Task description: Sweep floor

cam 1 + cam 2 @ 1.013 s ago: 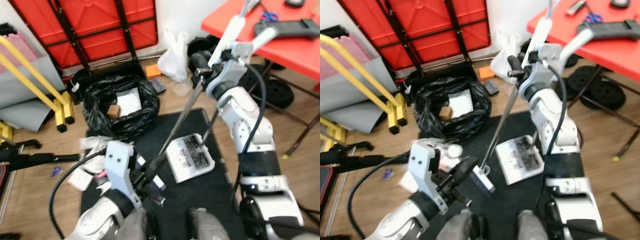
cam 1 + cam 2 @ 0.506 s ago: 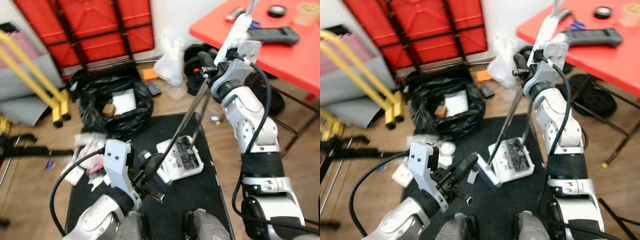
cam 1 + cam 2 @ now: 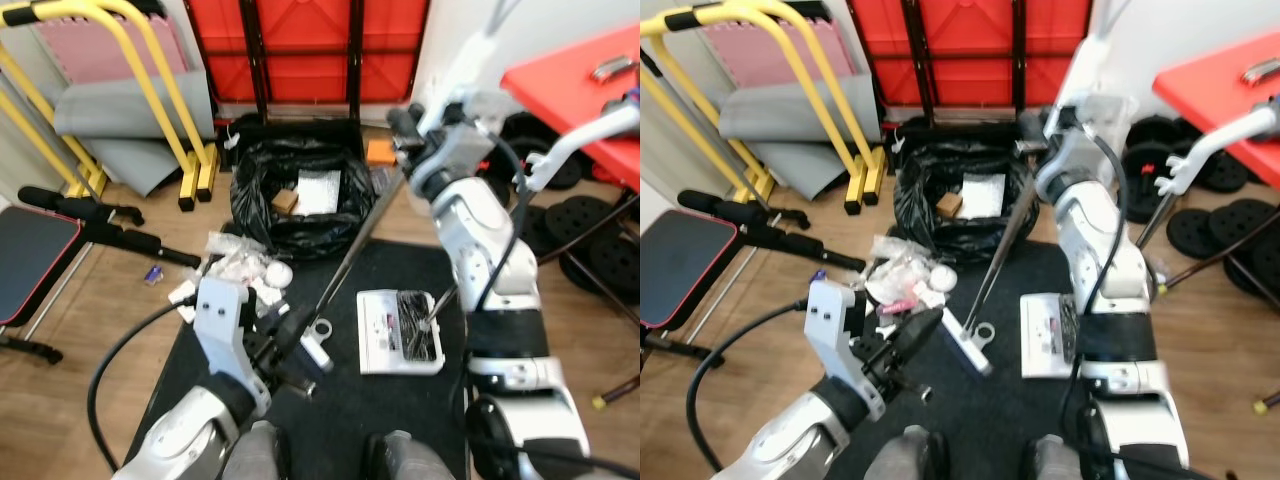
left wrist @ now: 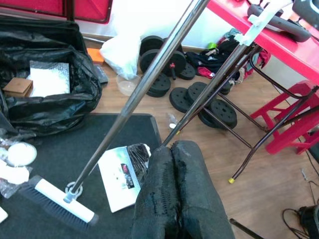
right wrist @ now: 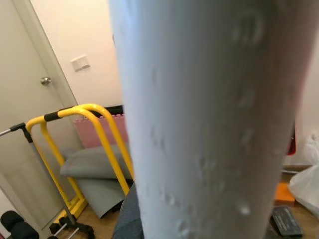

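Observation:
A broom with a metal handle (image 3: 360, 240) slants from my raised right gripper (image 3: 404, 128) down to its white brush head (image 3: 312, 352) on the black mat (image 3: 400, 410). The right gripper is shut on the top of the handle; in the right wrist view the pale grip (image 5: 199, 119) is very close. My left gripper (image 4: 173, 149) is low beside the brush head, fingers pressed together with nothing between them. A white dustpan (image 3: 400, 332) holding dark debris lies on the mat to the right of the brush. Wrappers and litter (image 3: 240, 275) lie at the mat's far left corner.
An open black rubbish bag (image 3: 300, 190) with a box and paper inside stands beyond the mat. A red table (image 3: 580, 75) and weight plates (image 3: 600, 255) are at the right. A yellow frame (image 3: 180, 110) and a black bench (image 3: 40, 250) stand left; a red folded table leans on the wall.
The whole view has swung to the left, bringing the bench and yellow frame into sight. The right gripper keeps hold of the broom, and the brush head now lies a little apart from the dustpan.

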`<state>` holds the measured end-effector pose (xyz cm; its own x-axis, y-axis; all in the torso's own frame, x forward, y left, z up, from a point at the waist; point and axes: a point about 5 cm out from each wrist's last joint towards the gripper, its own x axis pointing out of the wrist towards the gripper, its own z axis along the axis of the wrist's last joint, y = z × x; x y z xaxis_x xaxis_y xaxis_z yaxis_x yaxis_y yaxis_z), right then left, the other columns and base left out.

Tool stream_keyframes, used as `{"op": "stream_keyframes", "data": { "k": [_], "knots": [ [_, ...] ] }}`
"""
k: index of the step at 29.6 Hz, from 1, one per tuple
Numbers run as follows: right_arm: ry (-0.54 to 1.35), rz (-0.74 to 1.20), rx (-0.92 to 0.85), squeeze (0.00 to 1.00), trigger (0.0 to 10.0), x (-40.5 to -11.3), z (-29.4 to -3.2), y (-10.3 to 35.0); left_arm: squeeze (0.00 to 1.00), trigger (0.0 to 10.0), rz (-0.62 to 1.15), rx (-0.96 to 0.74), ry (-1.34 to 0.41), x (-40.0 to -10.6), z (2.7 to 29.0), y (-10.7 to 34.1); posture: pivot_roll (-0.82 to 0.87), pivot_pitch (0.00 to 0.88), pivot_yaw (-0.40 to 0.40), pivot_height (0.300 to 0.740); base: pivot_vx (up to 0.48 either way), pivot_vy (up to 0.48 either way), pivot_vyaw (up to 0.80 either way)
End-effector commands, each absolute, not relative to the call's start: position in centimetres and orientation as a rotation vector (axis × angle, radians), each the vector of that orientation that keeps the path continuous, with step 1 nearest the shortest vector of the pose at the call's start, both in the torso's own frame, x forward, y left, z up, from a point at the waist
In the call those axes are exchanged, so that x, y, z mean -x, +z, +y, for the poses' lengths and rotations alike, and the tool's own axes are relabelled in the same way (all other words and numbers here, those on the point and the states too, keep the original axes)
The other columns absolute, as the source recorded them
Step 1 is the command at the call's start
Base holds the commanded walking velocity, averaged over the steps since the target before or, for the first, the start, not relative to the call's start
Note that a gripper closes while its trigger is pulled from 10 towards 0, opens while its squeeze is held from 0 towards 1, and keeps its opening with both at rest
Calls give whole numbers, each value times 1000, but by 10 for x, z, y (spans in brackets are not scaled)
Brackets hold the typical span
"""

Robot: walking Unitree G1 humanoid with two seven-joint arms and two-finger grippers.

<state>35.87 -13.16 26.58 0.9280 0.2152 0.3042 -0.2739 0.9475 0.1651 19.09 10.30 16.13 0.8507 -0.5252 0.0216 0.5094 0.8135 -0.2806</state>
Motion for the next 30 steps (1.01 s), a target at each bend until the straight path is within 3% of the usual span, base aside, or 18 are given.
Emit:
{"op": "stream_keyframes", "data": {
  "k": [1, 20, 30],
  "knots": [
    [251, -341, -221, 0, 10000, -356, -134, 275, 0, 10000, 64, 288, -565, -190, 102, 159, -49, 165, 16, 740, 330, 0, 800],
    [290, -317, -259, 0, 10000, -352, -124, 269, 0, 10000, 55, 298, -578, -190, 100, 160, -49, 175, 15, 740, 333, 0, 119],
    [300, -276, -298, 0, 10000, -350, -119, 260, 0, 10000, 43, 313, -590, -185, 101, 163, -45, 188, 19, 740, 0, 0, 0]
  ]
}}
